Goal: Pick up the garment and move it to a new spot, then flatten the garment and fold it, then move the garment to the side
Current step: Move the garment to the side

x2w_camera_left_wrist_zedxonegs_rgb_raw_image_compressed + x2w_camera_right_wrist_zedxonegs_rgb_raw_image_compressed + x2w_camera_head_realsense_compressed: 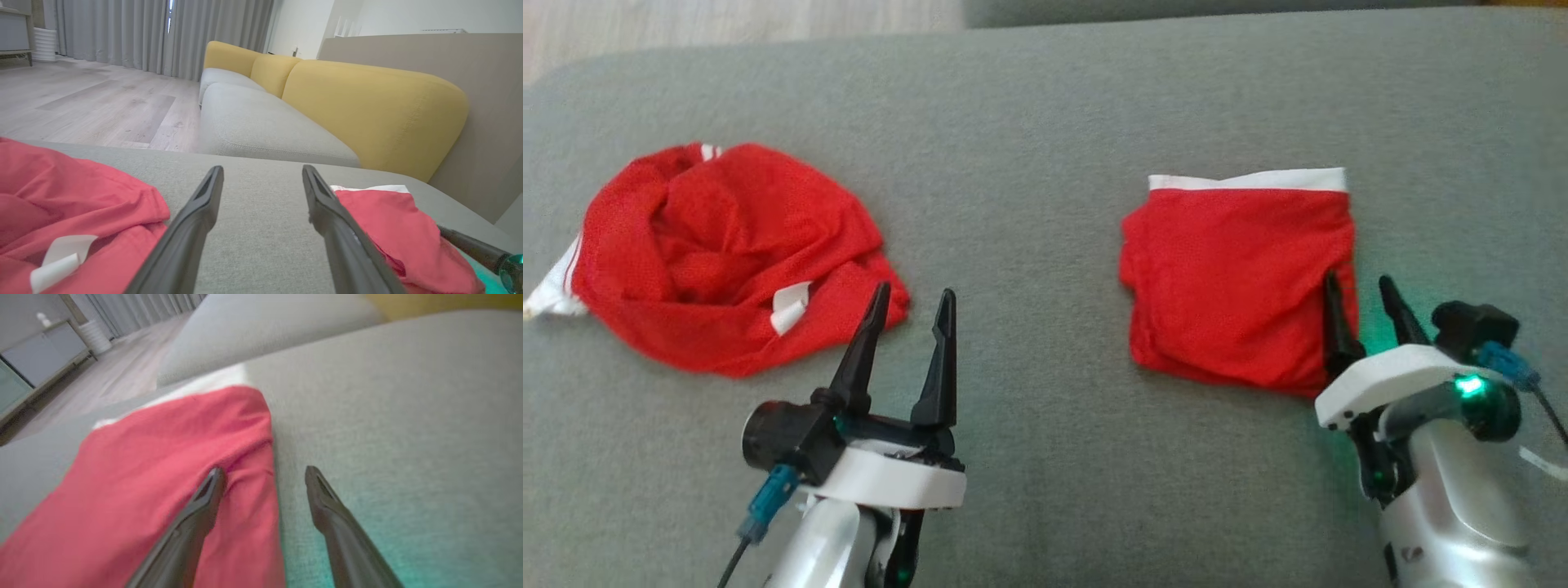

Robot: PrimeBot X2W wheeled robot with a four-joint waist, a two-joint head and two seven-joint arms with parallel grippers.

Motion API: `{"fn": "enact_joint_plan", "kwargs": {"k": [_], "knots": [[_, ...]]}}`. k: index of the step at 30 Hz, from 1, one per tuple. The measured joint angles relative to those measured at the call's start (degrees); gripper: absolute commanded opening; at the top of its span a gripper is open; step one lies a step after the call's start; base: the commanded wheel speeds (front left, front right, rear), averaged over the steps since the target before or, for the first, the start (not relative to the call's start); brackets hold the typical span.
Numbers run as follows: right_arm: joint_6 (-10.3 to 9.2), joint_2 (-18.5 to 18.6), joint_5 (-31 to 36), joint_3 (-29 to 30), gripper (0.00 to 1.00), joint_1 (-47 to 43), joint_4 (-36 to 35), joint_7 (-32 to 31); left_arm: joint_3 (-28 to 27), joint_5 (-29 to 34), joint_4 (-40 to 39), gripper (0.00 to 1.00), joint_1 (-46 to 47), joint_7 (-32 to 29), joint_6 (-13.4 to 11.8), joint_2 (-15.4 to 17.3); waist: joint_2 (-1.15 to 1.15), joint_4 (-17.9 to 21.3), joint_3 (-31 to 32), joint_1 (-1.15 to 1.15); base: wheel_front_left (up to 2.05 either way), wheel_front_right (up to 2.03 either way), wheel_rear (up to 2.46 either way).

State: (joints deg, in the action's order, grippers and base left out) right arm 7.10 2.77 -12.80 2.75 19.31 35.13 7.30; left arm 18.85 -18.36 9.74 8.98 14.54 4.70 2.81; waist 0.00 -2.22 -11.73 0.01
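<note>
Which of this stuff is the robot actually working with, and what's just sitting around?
For the job: crumpled red garment; folded red garment; left tool and right tool, both open.

Just lying about: grey cushion under the garments; yellow sofa back; curtains; wooden floor.

**Colours and patterns: sofa, two garments**

Crumpled garment (727,253), left of frame: bright red mesh, white trim at its left edge, white tag (790,306) low on it. Folded garment (1233,278), right of centre: same red, white band (1250,180) along the top edge. Seat cushion (1029,122): plain grey weave. Left gripper (915,290), right gripper (1357,278): black fingers, white mounts. Backrest (367,106): mustard yellow. Floor (94,102): pale wood grain. Curtains (122,32): grey.
</note>
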Motion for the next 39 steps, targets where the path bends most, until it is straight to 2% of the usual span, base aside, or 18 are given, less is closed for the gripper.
{"fn": "enact_joint_plan", "kwargs": {"k": [8, 9, 10, 18, 22, 25, 34, 39], "knots": [[0.0, 0.76, -0.24, -1.71, 1.0, 5.77, 10.71, 0.14, 0.56, -0.41, 0.31, 1.0, 0.62, 0.01, -0.16, 0.01, 0.0, -3.1, -2.25, -0.01, 0.0, 0.0, 0.0], [0.0, 0.88, -0.15, -2.19, 0.58, 6.52, 11.52, 0.75, 0.63, -0.41, 0.31, 1.0, 0.69, 0.01, -0.19, 0.01, 0.0, -3.22, -2.37, -0.01, 0.0, 0.0, 0.0], [0.0, 0.94, 0.54, -2.71, 0.0, 7.14, 12.13, 1.54, 0.67, -0.41, 0.31, 1.0, 0.8, 0.01, -0.22, 0.01, 0.0, -3.24, -2.44, -0.01, 0.0, 0.0, 0.0], [0.0, 0.67, 11.95, -3.76, 0.0, 8.31, 12.85, 5.89, 1.21, -0.41, 0.25, 1.0, 1.32, 0.01, -0.64, 0.01, 0.0, -0.77, -1.8, -0.01, 0.0, 0.0, 0.0], [0.01, 2.57, 15.52, -6.15, 0.0, 8.47, 10.2, 6.39, 2.26, -0.31, 0.3, 1.0, 1.52, 0.01, -0.64, 0.02, 0.0, 1.18, -1.45, -0.01, 0.0, 0.0, 0.0], [0.01, 6.95, 15.94, -8.02, 0.0, 9.43, 9.53, 6.3, 4.42, 0.35, 0.64, 1.0, 3.42, 0.01, -0.66, 0.02, 0.0, 2.38, -1.41, -0.01, 0.0, 0.0, 0.0], [0.01, 24.25, 13.21, -11.63, 0.0, 11.98, 10.45, 2.2, 8.4, -0.53, -0.35, 1.0, 9.09, 0.16, -2.18, 0.02, 0.0, 3.92, -3.88, -0.01, 0.0, 0.0, 0.0], [0.01, 29.87, 11.24, -10.72, 0.0, 14.03, 12.81, 0.98, 8.84, -0.57, -0.98, 1.0, 10.42, 0.16, -2.25, 0.01, 0.0, 4.08, -5.95, -0.01, 0.0, 0.0, 0.0]]}}
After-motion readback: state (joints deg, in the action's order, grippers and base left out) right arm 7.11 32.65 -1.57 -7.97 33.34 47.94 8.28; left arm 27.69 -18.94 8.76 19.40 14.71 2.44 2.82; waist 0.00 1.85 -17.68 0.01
